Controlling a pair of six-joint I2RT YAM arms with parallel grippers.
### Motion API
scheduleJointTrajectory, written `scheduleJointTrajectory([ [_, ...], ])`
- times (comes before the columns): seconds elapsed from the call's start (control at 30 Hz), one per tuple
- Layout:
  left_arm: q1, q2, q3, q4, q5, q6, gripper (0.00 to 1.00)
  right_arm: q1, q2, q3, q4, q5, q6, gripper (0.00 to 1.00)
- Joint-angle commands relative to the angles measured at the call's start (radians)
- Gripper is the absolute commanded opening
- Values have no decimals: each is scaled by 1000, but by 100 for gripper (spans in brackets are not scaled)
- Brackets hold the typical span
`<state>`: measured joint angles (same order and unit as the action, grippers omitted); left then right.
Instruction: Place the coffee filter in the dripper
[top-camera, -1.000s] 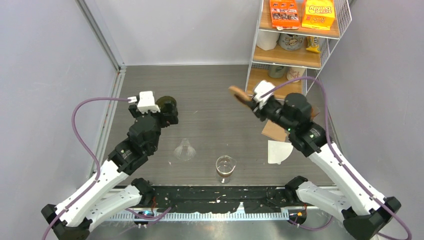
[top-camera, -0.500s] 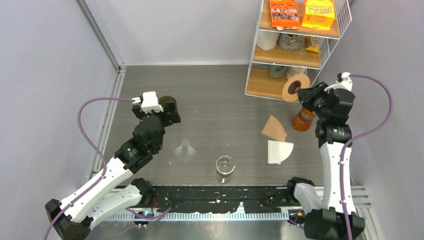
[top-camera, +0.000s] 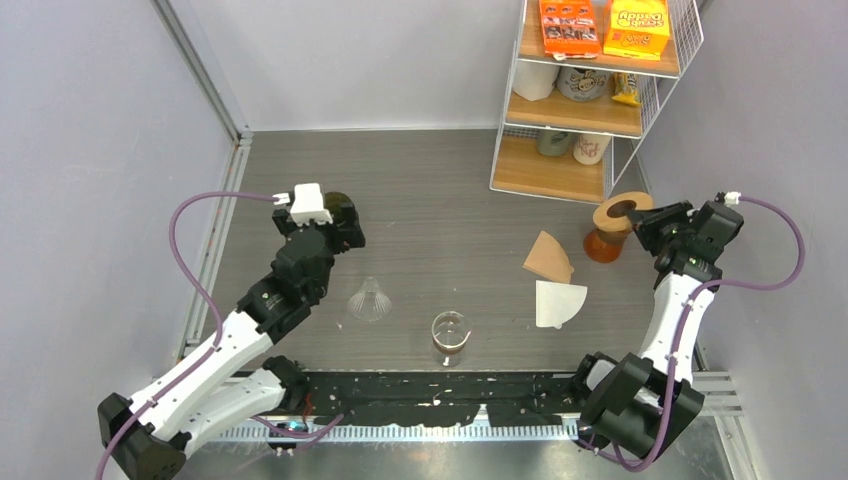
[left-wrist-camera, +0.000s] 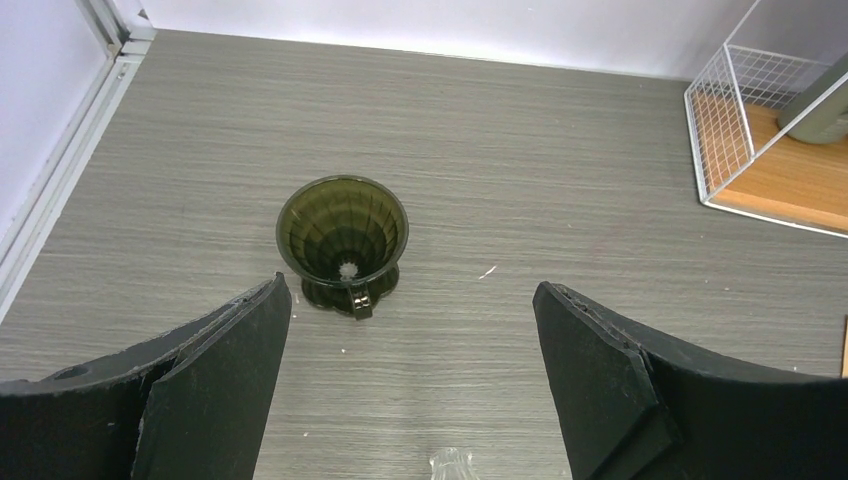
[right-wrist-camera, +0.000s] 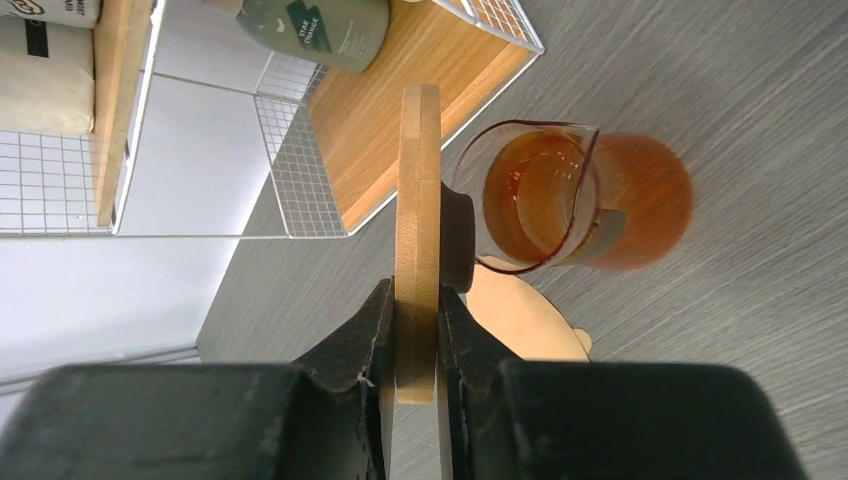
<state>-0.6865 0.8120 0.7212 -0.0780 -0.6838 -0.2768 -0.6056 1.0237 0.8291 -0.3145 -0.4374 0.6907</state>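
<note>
the right tool (right-wrist-camera: 417, 300) is closed tight on the edge of a flat wooden ring (right-wrist-camera: 418, 200), one finger pressed against each face. in its wrist view the ring stands edge-on in front of an amber glass carafe (right-wrist-camera: 590, 200). from the overhead view, this tool (top-camera: 650, 215) is at the far right side of the bench (top-camera: 440, 180), and the wooden ring (top-camera: 620, 210) is held just above the carafe's (top-camera: 603, 245) open mouth.

the left tool (left-wrist-camera: 410, 292) is wide open and holds nothing. its two black fingers (left-wrist-camera: 220, 370) are spread apart above a dark green dripper (left-wrist-camera: 343, 235), which stands upright on the bench with its ribbed inside empty. overhead, this tool (top-camera: 335, 218) is on the left side, and the dripper (top-camera: 337, 203) peeks out just beyond it.

two coffee filters lie flat on the bench right of centre, well apart from the green dripper. the brown filter (top-camera: 548, 258) is just left of the carafe; the white filter (top-camera: 558, 302) lies just nearer, close beside it. neither tool touches them.

a clear glass cone (top-camera: 370, 299) stands on the bench a little nearer than the left tool. a small glass beaker (top-camera: 450, 335) with dark liquid at the bottom stands near the front edge, between the two arms. a white wire shelf rack (top-camera: 540, 172) with wooden shelves stands at the far right, carrying boxes, cups and tins.
</note>
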Motion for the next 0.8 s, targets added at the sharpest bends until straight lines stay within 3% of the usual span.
scheduleJointTrajectory([
  [0.0, 14, 17, 19, 46, 25, 8, 100, -23, -1, -13, 116, -64, 4, 8],
  [0.2, 19, 21, 21, 43, 57, 7, 100, -37, 35, -26, 220, -100, 17, 10],
  [0.77, 37, 31, 15, 52, 72, 16, 100, -43, 119, -77, 300, -103, 25, 12],
])
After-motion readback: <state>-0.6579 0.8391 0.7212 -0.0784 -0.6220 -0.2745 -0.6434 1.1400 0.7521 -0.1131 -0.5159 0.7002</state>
